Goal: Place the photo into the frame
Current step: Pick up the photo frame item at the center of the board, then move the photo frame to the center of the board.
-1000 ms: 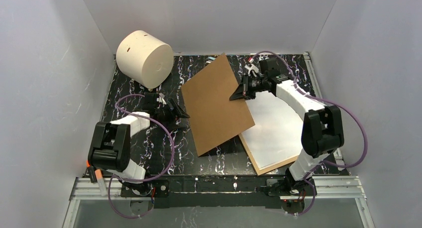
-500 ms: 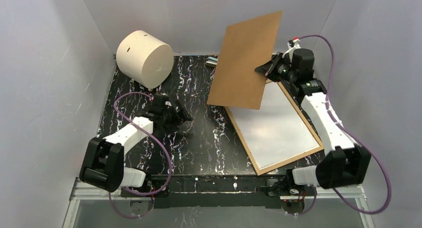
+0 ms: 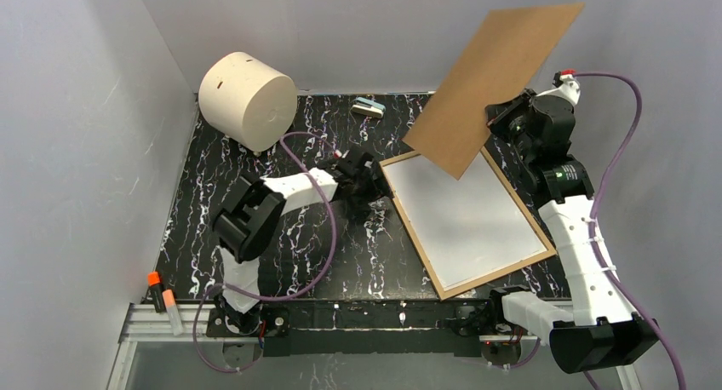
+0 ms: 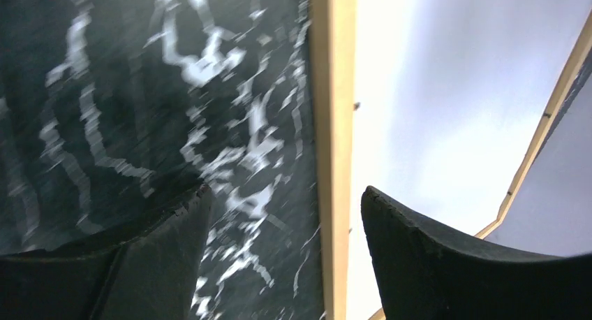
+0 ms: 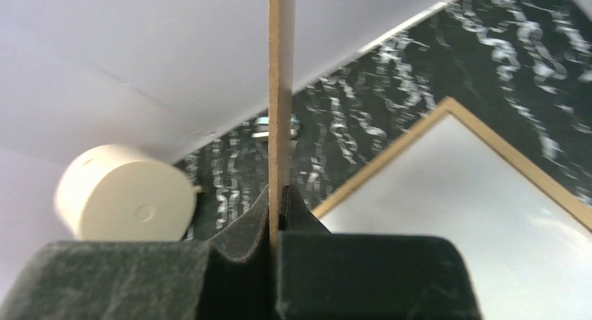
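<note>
Fingers of the right gripper [image 5: 276, 208] are pressed together on the edge of a plain brown backing board [image 5: 281, 89], which the right wrist view shows edge-on as a thin upright strip between the dark pads. In the overhead view the right gripper [image 3: 504, 117] holds the backing board [image 3: 494, 75] raised in the air and tilted, over the far right part of the table, its lowest corner hanging above the far end of the frame [image 3: 411, 230].

The frame lies flat on the right half of the black, white-veined table [image 3: 340, 254], turned at an angle, its thin light-wood edges enclosing a white inside. The right wrist view shows one corner of the frame [image 5: 380, 157] below the board.

The left gripper [image 3: 375, 190] reaches across to the frame's near-left edge. Its jaws stand wide apart and hold nothing. In the left wrist view the left gripper [image 4: 285, 194] straddles the wooden edge of the frame [image 4: 334, 124], one finger over the table, the other over the white inside. Whether the fingers touch the frame cannot be told.

A cream cylinder [image 3: 247, 96] lies on its side at the far left corner. A small bluish object [image 3: 369, 107] lies at the far edge, too small to identify.
</note>
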Action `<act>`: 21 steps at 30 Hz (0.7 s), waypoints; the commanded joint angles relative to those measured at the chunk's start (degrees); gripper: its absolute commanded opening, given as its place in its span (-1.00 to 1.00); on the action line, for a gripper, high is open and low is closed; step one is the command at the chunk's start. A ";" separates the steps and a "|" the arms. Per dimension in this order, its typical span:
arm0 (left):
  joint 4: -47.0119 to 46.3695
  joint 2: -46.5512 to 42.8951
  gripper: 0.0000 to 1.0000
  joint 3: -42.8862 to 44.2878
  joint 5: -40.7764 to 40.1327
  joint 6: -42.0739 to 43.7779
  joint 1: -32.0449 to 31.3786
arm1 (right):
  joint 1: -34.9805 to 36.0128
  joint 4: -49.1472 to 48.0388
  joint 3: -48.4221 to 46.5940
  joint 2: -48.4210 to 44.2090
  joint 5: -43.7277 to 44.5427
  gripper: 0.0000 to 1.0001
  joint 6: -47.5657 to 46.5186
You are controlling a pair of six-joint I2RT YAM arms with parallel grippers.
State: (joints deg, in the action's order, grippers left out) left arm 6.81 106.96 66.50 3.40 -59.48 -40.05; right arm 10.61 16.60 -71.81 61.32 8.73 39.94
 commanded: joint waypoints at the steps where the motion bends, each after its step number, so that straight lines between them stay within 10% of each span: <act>1: 3.25 6.89 0.45 7.54 -2.25 -1.61 -1.46 | 0.10 3.24 -2.20 -3.79 11.29 -0.97 -1.71; 21: 29.40 21.47 -0.32 26.56 -9.50 4.24 -7.01 | 0.12 9.42 -1.76 -5.93 14.25 -0.97 -3.35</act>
State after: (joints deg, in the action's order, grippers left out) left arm 24.82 123.76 92.68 -3.53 -58.76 -45.98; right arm 10.61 31.90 -71.68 57.23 21.28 37.06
